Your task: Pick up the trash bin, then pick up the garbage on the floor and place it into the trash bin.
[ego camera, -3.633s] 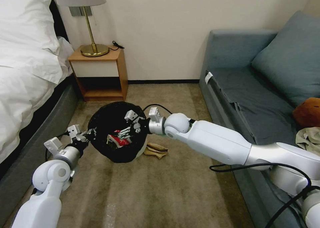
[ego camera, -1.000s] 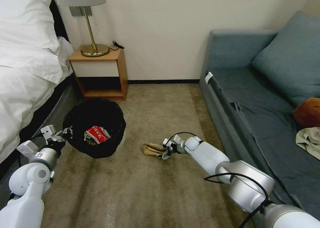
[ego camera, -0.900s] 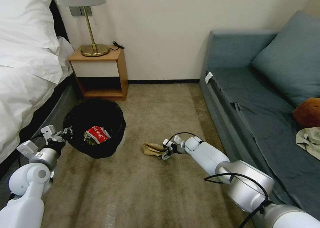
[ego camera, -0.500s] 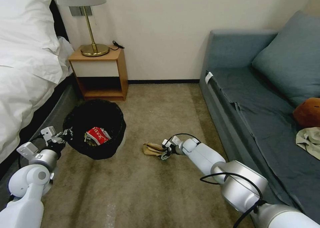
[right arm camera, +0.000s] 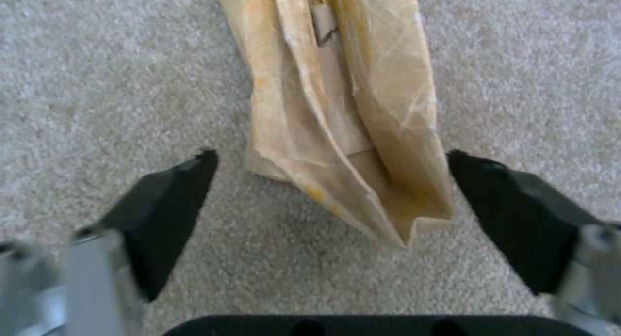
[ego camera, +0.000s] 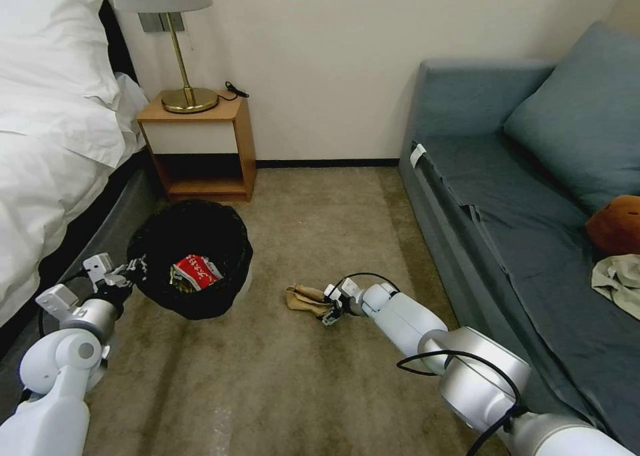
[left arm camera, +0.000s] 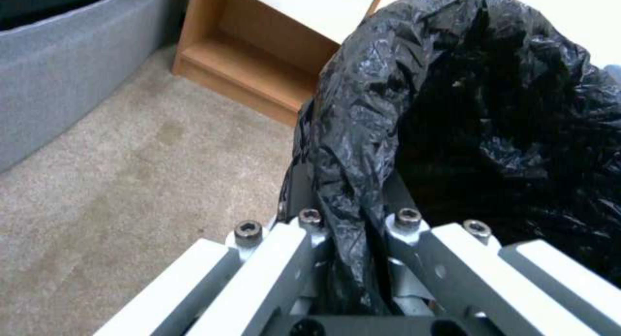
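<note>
While left gripper [ego camera: 133,269] clamps trash bin [ego camera: 190,306], red wrapper [ego camera: 197,270] inside

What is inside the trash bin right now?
In the bin, gripped at its rim by the left claw, a red wrapper lies on top with a gold-brown scrap beside it. Anything deeper is hidden by the black liner. The paper bag remains on the floor.

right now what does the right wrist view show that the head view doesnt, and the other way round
Right wrist view alone: the right gripper open, black fingertips either side of the paper bag's end, not touching it. Head view alone: the left gripper holding the trash bin by its rim, a red wrapper inside. Both: the bag lying on the carpet.
</note>
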You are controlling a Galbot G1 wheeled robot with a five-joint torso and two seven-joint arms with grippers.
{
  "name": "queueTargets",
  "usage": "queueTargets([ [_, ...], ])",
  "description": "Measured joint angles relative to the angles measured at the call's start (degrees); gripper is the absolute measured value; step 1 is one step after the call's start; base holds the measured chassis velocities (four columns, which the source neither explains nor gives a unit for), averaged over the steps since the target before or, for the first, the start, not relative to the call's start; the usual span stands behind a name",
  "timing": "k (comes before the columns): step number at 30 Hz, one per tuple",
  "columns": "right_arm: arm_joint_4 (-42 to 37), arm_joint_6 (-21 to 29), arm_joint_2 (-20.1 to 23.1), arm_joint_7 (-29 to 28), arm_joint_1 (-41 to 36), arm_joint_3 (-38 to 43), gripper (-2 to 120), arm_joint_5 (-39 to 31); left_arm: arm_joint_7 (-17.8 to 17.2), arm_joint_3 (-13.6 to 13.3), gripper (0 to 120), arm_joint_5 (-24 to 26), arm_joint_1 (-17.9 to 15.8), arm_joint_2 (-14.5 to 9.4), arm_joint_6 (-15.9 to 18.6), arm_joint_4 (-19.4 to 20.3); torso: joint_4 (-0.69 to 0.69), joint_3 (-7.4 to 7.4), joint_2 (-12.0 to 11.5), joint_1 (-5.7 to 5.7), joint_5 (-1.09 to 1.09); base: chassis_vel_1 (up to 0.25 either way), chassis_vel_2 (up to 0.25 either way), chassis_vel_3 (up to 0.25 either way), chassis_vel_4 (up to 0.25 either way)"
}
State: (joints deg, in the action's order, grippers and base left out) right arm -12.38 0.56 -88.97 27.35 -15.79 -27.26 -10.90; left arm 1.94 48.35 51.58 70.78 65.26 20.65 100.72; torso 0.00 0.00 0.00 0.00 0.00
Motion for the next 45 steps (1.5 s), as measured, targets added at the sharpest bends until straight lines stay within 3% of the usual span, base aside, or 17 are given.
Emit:
queueTargets([
  [2,0.2,0.3,-0.2,-0.2,0.0,0.0,82,0.3,0.0,0.1,3,0.0,0.2,0.0,-0.1,0.0,0.0,0.0,0.0,0.0,0.0,0.0,0.0,0.0,0.0],
  [14,0.9,0.8,-1.1,-0.8,0.1,0.6,75,1.3,0.1,0.2,3,0.0,0.1,0.0,-0.2,-0.3,0.01,0.0,0.0,0.0,0.0,0.0,0.0,0.0,0.0],
  [16,0.9,0.7,-1.1,-0.4,0.0,0.7,60,1.4,0.2,0.1,3,0.0,0.0,0.0,-0.2,-0.4,0.01,0.0,0.0,0.0,0.0,0.0,0.0,0.0,0.0],
  [33,0.6,0.2,-1.6,-0.9,-0.8,0.6,0,1.9,0.5,-0.1,3,-0.2,0.3,0.3,-0.3,-0.5,0.0,0.0,0.0,0.0,0.0,0.0,0.0,0.0,0.0],
  [45,-1.2,0.1,0.2,-1.2,-0.8,0.3,0,1.7,0.7,-0.1,3,-0.3,0.7,0.4,-0.4,-0.5,0.01,0.0,0.0,0.0,0.01,0.0,0.0,0.0,0.0],
])
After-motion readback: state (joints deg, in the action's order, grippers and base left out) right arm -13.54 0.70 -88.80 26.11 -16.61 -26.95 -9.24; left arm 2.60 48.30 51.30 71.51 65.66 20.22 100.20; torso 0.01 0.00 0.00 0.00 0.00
